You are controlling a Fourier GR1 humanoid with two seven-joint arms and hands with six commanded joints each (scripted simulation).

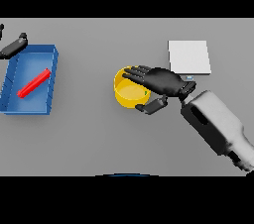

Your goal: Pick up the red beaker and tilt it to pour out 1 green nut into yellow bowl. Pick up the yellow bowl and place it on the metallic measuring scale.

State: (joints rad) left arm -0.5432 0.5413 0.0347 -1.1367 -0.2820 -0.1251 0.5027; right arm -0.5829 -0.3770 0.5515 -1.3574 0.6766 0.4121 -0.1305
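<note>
The right hand (161, 82) lies over the yellow bowl (128, 94) at the table's (89, 139) centre, fingers across its rim and thumb spread at its near side, not yet gripping it. The metallic measuring scale (189, 57) sits just beyond. The red beaker (33, 83) lies tilted inside the blue tray (49, 77). The left hand (14, 45) shows at the left edge; finger state cannot be determined.

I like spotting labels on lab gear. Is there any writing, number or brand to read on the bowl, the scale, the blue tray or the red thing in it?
None: no text shows anywhere.
Yellow bowl: plain.
Scale: plain pale plate, no digits visible.
Blue tray: unmarked.
Red beaker: unmarked.
Right hand and left hand: no markings.
</note>
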